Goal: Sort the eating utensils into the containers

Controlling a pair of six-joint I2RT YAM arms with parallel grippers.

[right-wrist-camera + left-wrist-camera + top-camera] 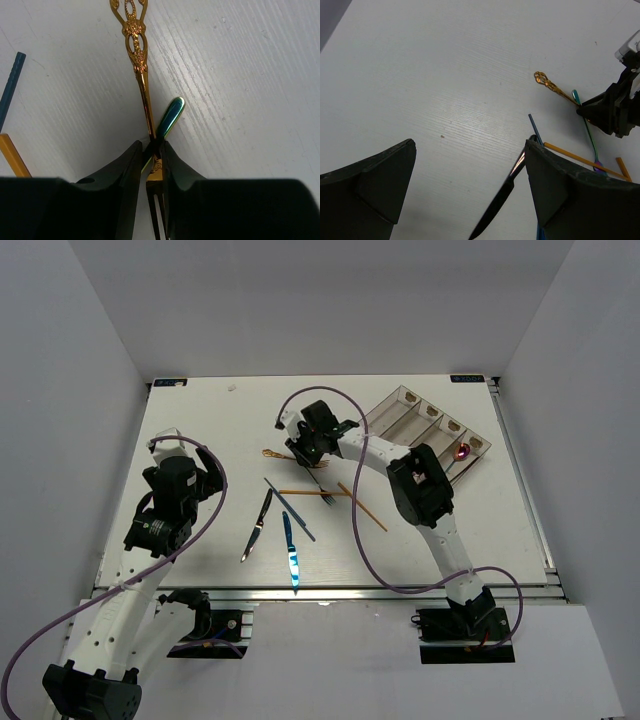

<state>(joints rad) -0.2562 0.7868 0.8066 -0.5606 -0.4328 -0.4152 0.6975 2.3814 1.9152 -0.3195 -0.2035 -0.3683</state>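
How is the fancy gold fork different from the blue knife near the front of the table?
The gold fork has an ornate, scrolled handle; the blue knife is plain and smooth. The gold fork is pinched between the right arm's fingers; the blue knife lies free of both arms. Both are slim, shiny metal, and neither is in the tray yet.

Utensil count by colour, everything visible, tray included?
gold fork: 1
orange chopsticks: 2
blue chopstick plus blue knife: 2
black knife: 1
iridescent utensil: 1
purple utensil in tray: 1
Total: 8
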